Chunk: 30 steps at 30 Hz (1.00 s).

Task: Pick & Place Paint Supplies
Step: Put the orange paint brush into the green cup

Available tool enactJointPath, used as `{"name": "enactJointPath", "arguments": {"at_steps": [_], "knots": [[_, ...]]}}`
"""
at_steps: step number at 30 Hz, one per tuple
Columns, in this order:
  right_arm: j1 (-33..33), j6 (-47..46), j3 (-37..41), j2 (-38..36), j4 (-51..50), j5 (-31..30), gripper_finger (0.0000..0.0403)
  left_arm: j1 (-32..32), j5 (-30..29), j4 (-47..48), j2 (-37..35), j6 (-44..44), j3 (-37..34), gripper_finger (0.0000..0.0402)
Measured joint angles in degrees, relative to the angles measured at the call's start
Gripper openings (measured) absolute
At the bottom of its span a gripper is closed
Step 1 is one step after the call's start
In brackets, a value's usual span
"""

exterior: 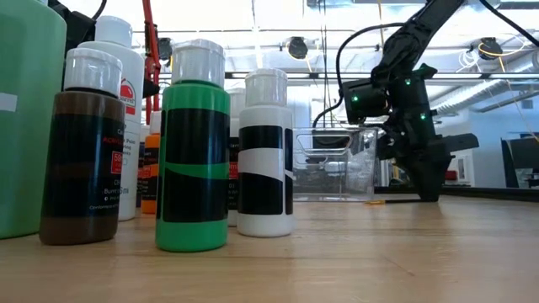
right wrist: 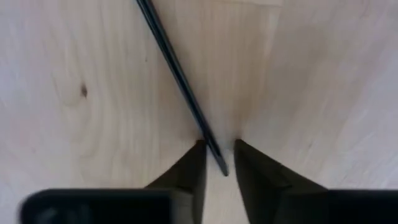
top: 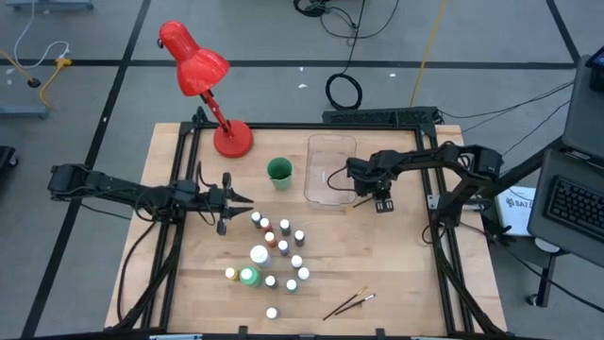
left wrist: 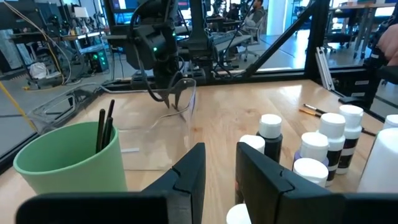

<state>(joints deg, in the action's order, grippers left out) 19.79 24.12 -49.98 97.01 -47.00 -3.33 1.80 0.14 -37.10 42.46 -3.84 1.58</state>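
Note:
My right gripper (top: 382, 205) points straight down at the table by the near right corner of the clear tray (top: 329, 170), closing on a thin dark brush (right wrist: 177, 74) that lies flat on the wood. The green cup (left wrist: 68, 162) left of the tray holds two dark brushes (left wrist: 104, 127), standing in it. The small white-capped paint bottles (top: 276, 247) stand in a cluster at the table's middle near side. Two more brushes (top: 349, 302) lie near the front edge. My left gripper (top: 241, 198) waits level at the left, narrowly open, with nothing between its fingers. My right gripper has the brush's handle at its very end (right wrist: 215, 154) between its two fingertips, coming from above and pointing down. The fingers (right wrist: 194, 163) lie across the handle. The whole brush rests on the table, stretching away from the fingers toward the tray.
A red desk lamp (top: 203, 76) stands at the far left corner. The tray's wall stands close beside my right gripper. Bare wood lies to the right of the bottles and between the tray and the front edge.

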Motion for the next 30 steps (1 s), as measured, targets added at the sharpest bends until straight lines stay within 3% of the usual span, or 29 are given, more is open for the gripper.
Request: {"name": "enactJointPath", "arguments": {"at_steps": [5,8,12,24,30], "knots": [[-1.1,-1.1,0.0,0.2,-1.1,-0.5,0.0007,0.0,0.0,0.0,0.0,0.0,0.0,0.0093],[-1.9,-1.9,0.1,0.2,-1.5,-1.4,0.0009,0.0,0.0,0.0,0.0,0.0,0.0,0.0093],[-4.3,-3.3,0.1,-1.7,-4.0,-8.5,0.0003,0.0,0.0,0.0,0.0,0.0,0.0,0.0093],[-12.1,-10.5,0.2,-14.9,-13.5,-8.5,0.0001,0.0,-0.2,-1.0,0.0,-0.1,0.0,0.0093],[-15.0,-13.6,0.2,-16.7,-17.1,-9.1,0.0001,0.0,-0.2,-1.6,0.0,-0.2,0.0,0.0093]]}}
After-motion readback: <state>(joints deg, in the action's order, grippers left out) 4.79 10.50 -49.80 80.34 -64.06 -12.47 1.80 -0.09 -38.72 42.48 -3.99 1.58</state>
